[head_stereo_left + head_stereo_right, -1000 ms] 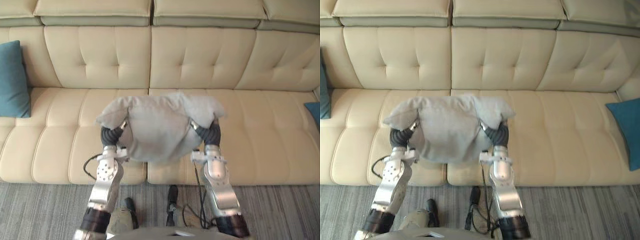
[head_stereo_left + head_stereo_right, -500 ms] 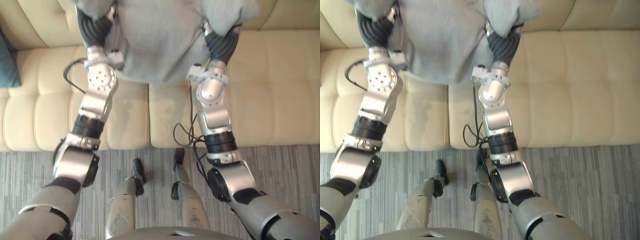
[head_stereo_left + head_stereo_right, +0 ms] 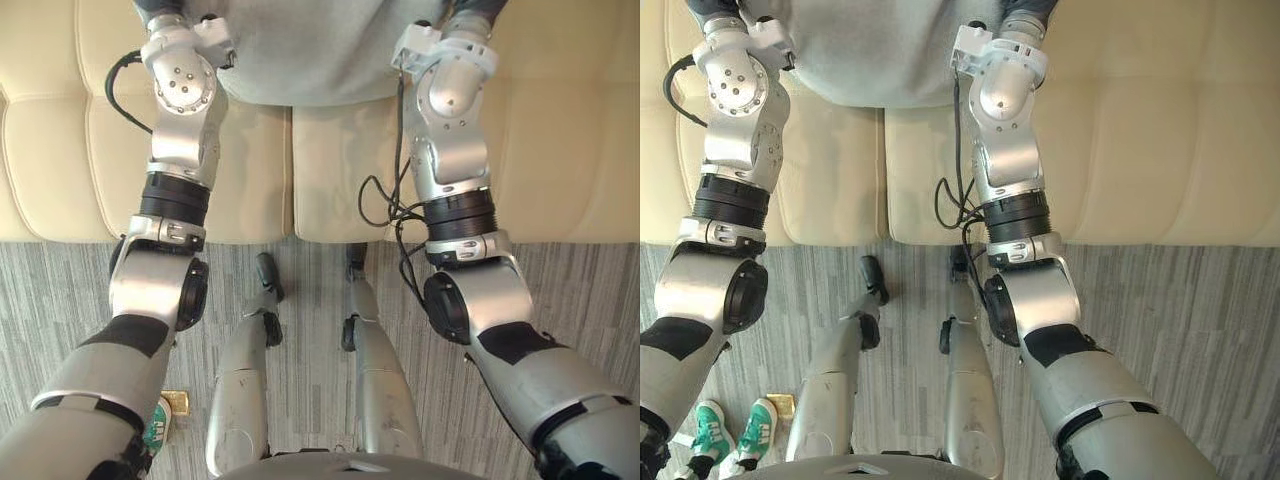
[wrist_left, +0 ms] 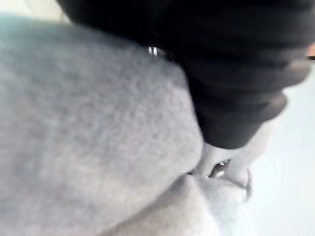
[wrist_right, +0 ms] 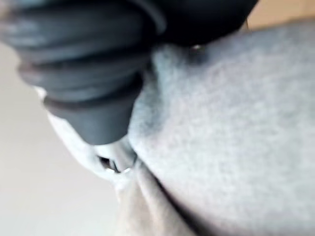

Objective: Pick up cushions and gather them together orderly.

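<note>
L hand (image 4: pixel 231 93) & R hand (image 5: pixel 88 83): dark covers pressed into the grey cushion (image 3: pixel 310 55), one on each side. Cloth folds up round both, so can't tell how far either is closed or whether it grips. Cushion sits between the two arms at the top of the head views, its lower edge over the sofa (image 3: pixel 560 120) seat, across the seam between two seat pads; can't tell if it touches the seat. Sofa is cream, padded, and its front edge meets grey striped carpet (image 3: pixel 590 300). Green-white shoes (image 3: pixel 730 425) on carpet by L arm.
</note>
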{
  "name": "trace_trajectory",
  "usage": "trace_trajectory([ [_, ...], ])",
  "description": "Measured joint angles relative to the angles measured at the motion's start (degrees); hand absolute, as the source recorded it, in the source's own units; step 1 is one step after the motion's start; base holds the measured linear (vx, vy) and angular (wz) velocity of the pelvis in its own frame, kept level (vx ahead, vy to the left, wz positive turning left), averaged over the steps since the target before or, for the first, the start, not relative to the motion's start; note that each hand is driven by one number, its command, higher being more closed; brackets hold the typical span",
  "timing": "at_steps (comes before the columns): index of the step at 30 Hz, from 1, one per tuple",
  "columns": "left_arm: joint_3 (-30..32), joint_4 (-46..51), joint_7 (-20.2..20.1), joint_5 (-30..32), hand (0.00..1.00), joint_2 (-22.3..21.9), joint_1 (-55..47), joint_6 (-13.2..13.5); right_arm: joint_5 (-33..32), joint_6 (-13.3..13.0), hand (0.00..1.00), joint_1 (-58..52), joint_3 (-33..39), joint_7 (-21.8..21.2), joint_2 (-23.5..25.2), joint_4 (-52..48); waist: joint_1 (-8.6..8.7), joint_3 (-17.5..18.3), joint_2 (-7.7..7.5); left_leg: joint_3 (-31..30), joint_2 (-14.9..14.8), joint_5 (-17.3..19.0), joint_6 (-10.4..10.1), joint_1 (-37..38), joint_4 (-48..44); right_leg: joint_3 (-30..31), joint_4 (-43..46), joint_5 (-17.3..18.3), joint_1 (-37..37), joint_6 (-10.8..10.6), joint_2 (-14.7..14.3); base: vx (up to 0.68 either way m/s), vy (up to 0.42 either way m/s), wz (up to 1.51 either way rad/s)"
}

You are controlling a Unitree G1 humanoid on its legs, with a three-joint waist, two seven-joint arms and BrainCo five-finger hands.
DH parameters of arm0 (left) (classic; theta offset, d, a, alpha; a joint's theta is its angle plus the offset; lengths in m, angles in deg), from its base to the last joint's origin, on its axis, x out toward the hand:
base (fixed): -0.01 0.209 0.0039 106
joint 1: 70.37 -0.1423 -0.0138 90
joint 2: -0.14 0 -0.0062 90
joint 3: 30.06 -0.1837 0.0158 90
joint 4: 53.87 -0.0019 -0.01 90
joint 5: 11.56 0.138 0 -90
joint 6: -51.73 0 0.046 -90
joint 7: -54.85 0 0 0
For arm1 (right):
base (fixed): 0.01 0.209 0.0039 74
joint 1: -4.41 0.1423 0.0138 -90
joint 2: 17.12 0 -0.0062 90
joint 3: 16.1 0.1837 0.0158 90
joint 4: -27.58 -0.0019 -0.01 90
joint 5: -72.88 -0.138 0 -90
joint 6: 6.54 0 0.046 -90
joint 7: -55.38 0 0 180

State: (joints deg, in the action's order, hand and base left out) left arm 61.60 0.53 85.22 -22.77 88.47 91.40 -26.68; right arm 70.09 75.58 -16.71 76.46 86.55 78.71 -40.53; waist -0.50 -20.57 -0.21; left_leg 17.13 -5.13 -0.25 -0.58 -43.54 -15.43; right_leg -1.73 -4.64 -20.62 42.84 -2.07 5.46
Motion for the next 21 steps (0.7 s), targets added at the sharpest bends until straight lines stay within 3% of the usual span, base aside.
trace_trajectory([
  [5,1.2,-0.1,-0.8,-1.0,0.0,0.4,0.2,0.3,-3.6,-0.6,0.0,1.1,0.5,-1.2,-1.9,1.8,-0.38,0.0,-0.03,0.0,-0.6,-0.9,-0.7,-1.9,0.1,1.3,0.0,1.6,1.7,-1.8,-0.3,-0.05,-0.016,0.03],
  [10,2.3,-1.6,-2.3,-2.2,0.0,2.8,2.4,-0.3,-9.5,-0.6,0.0,3.3,0.7,-2.7,-4.1,4.4,-0.74,0.0,-0.03,0.0,-2.5,-0.6,-1.5,-2.9,-1.7,0.9,0.0,0.6,2.0,-0.7,-1.7,-0.04,-0.039,-0.07],
  [21,3.2,-5.6,-8.5,-7.2,0.0,11.8,3.7,-2.6,-26.9,0.4,0.0,5.7,0.8,-7.3,-16.3,9.4,-1.42,0.0,-0.03,-0.1,-4.5,0.6,-2.0,-3.3,-4.9,0.8,0.1,-0.3,1.0,-1.0,-3.0,-0.05,-0.025,-0.04],
])
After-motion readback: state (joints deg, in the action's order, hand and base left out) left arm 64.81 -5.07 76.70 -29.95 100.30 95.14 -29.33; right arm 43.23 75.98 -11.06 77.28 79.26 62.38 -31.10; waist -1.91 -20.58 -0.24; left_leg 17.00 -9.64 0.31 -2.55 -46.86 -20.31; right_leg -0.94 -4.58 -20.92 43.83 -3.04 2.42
